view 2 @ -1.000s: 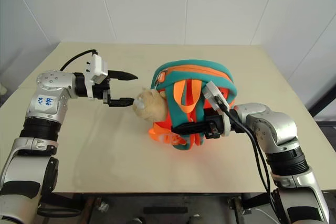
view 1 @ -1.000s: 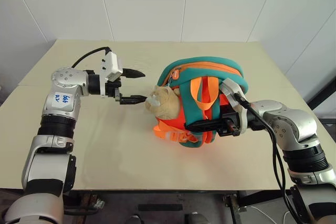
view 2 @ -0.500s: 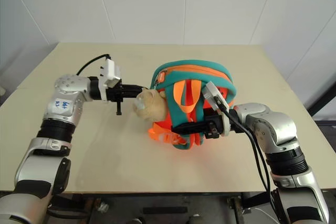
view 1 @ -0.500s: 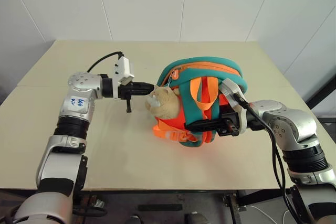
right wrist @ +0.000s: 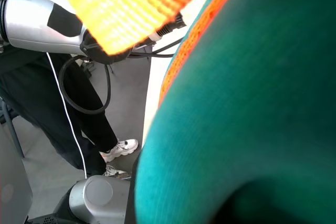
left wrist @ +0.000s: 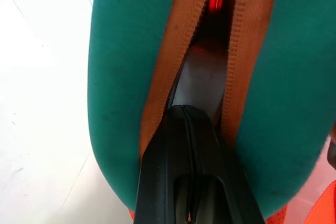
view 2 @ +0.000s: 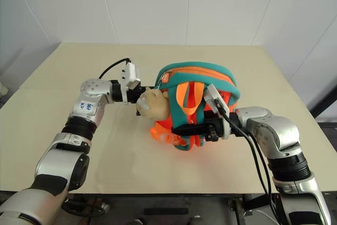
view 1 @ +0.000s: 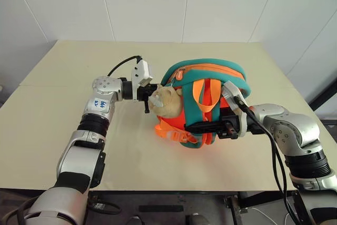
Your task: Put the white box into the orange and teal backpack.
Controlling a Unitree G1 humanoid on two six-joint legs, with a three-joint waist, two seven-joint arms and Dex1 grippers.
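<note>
Your right gripper (view 1: 194, 128), closed, seems clamped on the soft orange and teal backpack (view 1: 210, 85); the fabric sags, so hold firmly. Beyond it, your shut left gripper (left wrist: 185, 129) noses into the zipper gap, beside the beige plush charm (view 1: 164, 101).

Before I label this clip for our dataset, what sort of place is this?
Probably a lab or test room: a bare beige table against plain white panelled walls, holding the orange and teal backpack, with cables on the grey floor below.
</note>
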